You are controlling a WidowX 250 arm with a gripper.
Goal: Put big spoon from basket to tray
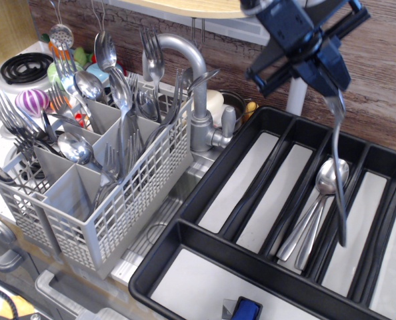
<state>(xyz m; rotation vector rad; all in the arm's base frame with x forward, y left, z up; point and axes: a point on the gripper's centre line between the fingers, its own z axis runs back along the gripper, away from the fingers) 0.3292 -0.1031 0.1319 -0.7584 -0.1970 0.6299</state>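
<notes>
Above tray [205, 183], gripper [328, 83] clamps big spoon [339, 180] (bowl hidden)

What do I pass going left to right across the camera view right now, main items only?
Stove burner → basket of cutlery → faucet → tray → spoons already lying in the tray → big spoon hanging handle-down from the claw.
</notes>
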